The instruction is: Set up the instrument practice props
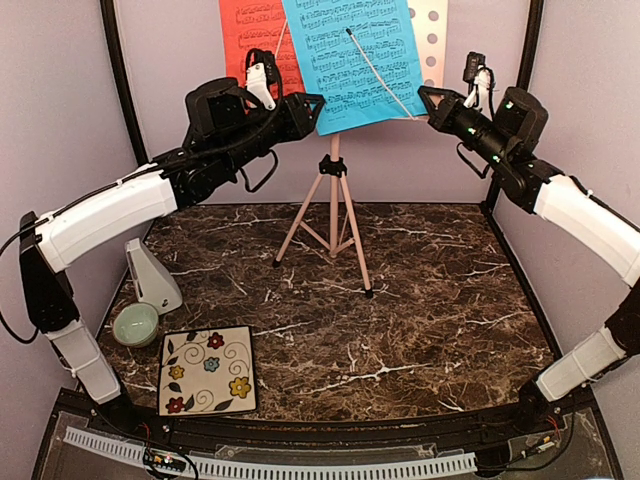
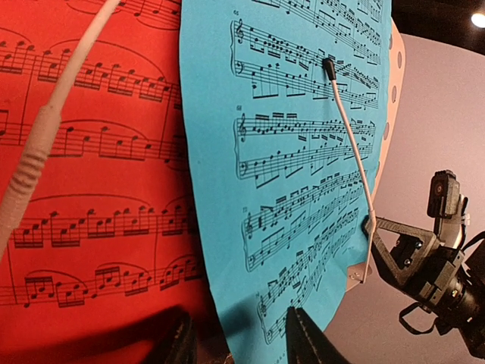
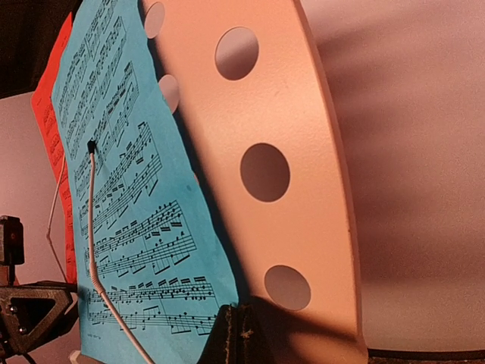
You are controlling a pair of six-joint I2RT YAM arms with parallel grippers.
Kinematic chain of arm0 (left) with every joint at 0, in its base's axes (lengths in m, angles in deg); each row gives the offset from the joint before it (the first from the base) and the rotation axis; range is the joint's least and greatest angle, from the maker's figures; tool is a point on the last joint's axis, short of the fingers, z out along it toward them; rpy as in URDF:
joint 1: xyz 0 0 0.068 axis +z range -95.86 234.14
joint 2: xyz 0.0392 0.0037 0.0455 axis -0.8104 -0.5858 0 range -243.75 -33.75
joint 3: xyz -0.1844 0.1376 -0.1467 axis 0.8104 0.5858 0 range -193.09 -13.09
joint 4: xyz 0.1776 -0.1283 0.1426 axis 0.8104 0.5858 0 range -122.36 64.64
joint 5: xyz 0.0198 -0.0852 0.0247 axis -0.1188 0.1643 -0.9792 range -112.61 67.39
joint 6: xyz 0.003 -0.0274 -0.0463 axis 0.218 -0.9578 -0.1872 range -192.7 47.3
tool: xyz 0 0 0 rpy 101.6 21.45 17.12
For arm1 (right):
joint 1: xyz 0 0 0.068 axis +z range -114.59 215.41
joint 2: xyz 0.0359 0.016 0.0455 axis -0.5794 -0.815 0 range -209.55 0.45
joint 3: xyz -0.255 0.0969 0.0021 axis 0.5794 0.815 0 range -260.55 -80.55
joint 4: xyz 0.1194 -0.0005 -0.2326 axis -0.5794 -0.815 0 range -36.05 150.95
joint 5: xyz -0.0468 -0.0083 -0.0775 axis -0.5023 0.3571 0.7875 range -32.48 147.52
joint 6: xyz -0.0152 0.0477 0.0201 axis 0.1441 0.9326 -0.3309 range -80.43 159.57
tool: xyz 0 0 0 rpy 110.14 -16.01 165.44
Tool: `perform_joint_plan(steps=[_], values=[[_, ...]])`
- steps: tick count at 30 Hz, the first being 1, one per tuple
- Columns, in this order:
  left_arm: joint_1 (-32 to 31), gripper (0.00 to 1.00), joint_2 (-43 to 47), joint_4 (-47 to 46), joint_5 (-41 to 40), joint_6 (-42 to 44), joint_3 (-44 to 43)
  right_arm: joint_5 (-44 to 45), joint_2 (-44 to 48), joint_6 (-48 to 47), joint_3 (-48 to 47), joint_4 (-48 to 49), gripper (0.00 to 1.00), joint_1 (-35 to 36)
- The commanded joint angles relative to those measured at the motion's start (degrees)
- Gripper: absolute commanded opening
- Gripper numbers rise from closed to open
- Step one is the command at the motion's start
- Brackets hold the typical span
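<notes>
The pale pink music stand (image 1: 333, 205) stands on its tripod at the back centre. On its perforated desk (image 3: 303, 152) the red sheet (image 1: 250, 35) lies left, and the blue sheet (image 1: 355, 60) overlaps it. A thin page-holder wire (image 2: 350, 133) crosses the blue sheet. My left gripper (image 1: 318, 102) is open, and its jaws (image 2: 236, 315) straddle the blue sheet's lower left edge. My right gripper (image 1: 422, 92) is shut at the desk's lower right, its tip (image 3: 241, 307) by the blue sheet's corner and the wire's foot. The white metronome (image 1: 152, 275) stands at the table's left.
A pale green bowl (image 1: 135, 323) sits in front of the metronome, and a floral tile (image 1: 208, 370) lies near the front left edge. The tripod legs (image 1: 355, 250) spread over the dark marble table (image 1: 420, 300). Purple walls close in on three sides.
</notes>
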Motion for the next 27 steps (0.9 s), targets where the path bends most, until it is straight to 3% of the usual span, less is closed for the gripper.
perform_joint_plan(steps=[1, 10, 27], values=[[-0.2, 0.40, -1.0, 0.8, 0.2, -0.3, -3.1, -0.2, 1.3, 0.2, 0.8, 3.2, 0.00, -0.3], [-0.7, 0.01, -3.4, -0.4, 3.1, 3.2, -6.6, 0.4, 2.5, -0.5, 2.3, 4.1, 0.00, -0.3], [-0.9, 0.00, -9.5, 5.1, 2.1, 10.9, -18.6, 7.5, 6.2, -4.4, 6.9, 7.1, 0.00, -0.7]])
